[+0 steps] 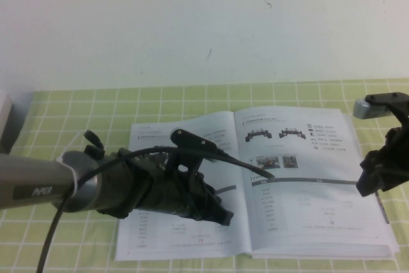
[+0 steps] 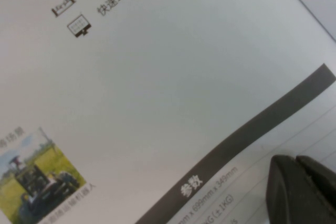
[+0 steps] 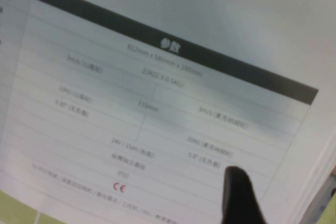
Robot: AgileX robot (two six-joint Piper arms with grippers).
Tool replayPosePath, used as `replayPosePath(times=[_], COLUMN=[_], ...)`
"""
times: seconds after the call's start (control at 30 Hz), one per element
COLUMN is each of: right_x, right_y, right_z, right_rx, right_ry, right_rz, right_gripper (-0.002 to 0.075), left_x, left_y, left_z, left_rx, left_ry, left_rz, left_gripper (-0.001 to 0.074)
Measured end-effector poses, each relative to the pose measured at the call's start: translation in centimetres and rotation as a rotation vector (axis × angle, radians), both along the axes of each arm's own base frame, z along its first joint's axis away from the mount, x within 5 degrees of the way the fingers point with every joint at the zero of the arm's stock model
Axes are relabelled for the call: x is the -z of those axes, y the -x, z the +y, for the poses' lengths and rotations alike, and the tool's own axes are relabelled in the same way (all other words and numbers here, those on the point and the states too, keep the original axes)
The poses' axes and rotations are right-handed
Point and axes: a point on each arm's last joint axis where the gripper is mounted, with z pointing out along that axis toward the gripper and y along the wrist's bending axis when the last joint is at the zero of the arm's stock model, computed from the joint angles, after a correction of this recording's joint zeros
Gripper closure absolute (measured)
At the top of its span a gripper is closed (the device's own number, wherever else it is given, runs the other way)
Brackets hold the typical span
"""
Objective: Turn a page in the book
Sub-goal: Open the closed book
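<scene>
The book [image 1: 150, 139] lies open and flat on the green checked cloth. Its right-hand sheet is the page [image 1: 307, 202], with two small black chassis pictures above a grey-barred table. My left gripper [image 1: 223, 217] is shut and rests low over the left-hand sheet close to the spine. The left wrist view shows its fingertips [image 2: 286, 182] pressed together just over a grey-barred table. My right gripper [image 1: 374, 180] hovers at the book's outer right edge. One finger [image 3: 239, 195] shows over the page's table [image 3: 157, 108] near the page stack's edge; its partner is out of frame, so the jaws stand apart.
A black cable [image 1: 255, 165] from the left arm arcs across the spine onto the right-hand sheet. A pale object [image 1: 5, 123] stands at the table's far left. A white wall rises behind the cloth [image 1: 70, 103].
</scene>
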Motion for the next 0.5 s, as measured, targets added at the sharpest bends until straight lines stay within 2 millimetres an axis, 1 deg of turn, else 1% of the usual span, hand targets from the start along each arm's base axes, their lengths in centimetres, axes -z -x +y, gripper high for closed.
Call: replayPosePath(times=[0.13,0.33,0.5], right_x=[0.4,2.0,2.8], right_y=[-0.2,-0.6,-0.7], right_z=[0.3,1.1,1.2], right_rx=[-0.015,-0.035,-0.053], right_ry=[-0.035,-0.12,-0.128], right_rz=[-0.005,0.025,0.04], right_gripper=[0.0344,0.0286,0.0272], left_x=[0.0,0.0,0.0], left_y=[0.0,0.0,0.0], left_z=[0.0,0.0,0.0], left_rx=[0.0,0.0,0.0], left_ry=[0.0,0.0,0.0], left_rz=[0.0,0.0,0.0], left_gripper=[0.0739,0.0739,0.0739])
